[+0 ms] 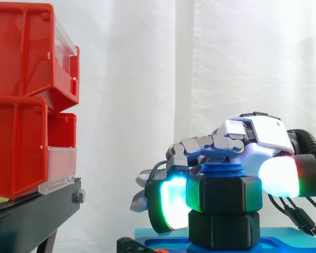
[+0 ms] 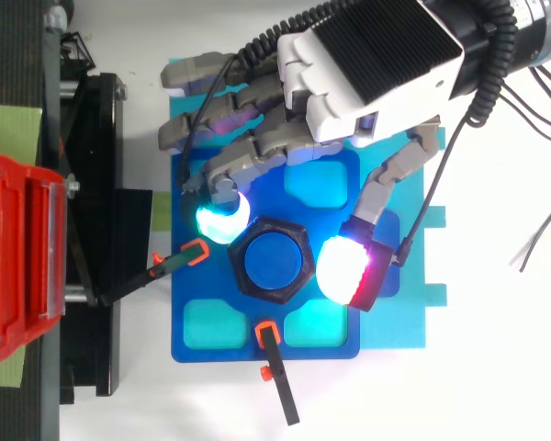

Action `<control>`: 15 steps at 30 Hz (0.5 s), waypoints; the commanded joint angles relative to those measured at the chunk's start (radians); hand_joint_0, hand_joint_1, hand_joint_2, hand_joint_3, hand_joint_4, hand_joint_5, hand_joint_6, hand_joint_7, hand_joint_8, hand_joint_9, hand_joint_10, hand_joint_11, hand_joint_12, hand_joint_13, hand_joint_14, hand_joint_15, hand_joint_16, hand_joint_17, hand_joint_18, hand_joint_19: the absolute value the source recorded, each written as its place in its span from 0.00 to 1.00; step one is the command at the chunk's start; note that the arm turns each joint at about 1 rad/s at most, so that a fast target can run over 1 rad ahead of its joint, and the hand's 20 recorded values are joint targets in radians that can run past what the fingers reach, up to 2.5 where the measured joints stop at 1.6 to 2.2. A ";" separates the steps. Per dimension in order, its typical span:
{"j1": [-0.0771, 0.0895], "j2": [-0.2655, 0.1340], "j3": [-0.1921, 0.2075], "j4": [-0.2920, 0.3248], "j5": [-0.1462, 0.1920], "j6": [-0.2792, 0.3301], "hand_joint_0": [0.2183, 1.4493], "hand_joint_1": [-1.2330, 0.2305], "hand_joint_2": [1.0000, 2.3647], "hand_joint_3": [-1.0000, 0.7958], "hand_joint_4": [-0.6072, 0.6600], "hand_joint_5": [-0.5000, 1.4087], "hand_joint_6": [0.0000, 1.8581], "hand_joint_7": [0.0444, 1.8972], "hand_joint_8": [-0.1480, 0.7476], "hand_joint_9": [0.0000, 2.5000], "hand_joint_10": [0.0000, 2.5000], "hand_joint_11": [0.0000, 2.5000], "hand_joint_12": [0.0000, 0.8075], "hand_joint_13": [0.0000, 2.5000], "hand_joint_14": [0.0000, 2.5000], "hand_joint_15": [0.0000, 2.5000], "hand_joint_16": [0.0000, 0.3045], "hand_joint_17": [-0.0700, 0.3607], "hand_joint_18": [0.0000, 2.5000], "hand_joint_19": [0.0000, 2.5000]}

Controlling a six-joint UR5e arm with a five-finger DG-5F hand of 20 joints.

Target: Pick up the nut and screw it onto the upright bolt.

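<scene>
On the blue fixture plate (image 2: 220,353), the upright bolt (image 2: 275,260) is seen with the black nut (image 1: 224,194) already seated over its blue threaded top, a few threads showing above the nut. A second black hexagonal block (image 1: 224,229) sits directly beneath the nut. The nut is pinched by the hand (image 2: 367,73) between two glowing fingertips: a cyan pad (image 2: 220,219) is pressed against one side and a white-magenta pad (image 2: 346,269) against the opposite side, while the other fingers are held curled clear of it. The bolt's long axis is vertical, and the pads lie level with the nut, straddling that axis. Further tightening is judged to depend on rotation about this vertical line without the pads slipping off the flats.
</scene>
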 commanded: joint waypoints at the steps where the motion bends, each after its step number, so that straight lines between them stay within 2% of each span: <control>1: 0.000 0.000 0.001 0.000 0.000 0.000 0.19 0.51 0.00 0.28 0.68 0.26 0.28 0.74 0.47 0.32 0.00 0.00 0.40 0.17 0.00 0.00 0.13 0.36 0.00 0.00; 7: 0.000 0.001 0.001 0.011 0.000 0.002 0.15 0.58 0.00 0.28 0.69 0.26 0.27 0.75 0.49 0.33 0.00 0.00 0.43 0.17 0.00 0.00 0.14 0.39 0.00 0.00; 11: 0.000 0.001 0.004 0.026 -0.005 0.014 0.14 0.59 0.00 0.28 0.71 0.24 0.27 0.66 0.49 0.32 0.00 0.00 0.44 0.16 0.00 0.00 0.15 0.40 0.00 0.00; 14: 0.002 0.006 0.047 0.012 -0.030 0.012 0.13 0.59 0.00 0.28 0.72 0.22 0.27 0.58 0.49 0.30 0.00 0.00 0.45 0.15 0.00 0.00 0.16 0.41 0.00 0.00; 15: 0.002 0.006 0.047 0.012 -0.030 0.012 0.13 0.59 0.00 0.28 0.72 0.21 0.27 0.54 0.48 0.29 0.00 0.00 0.46 0.14 0.00 0.00 0.16 0.42 0.00 0.00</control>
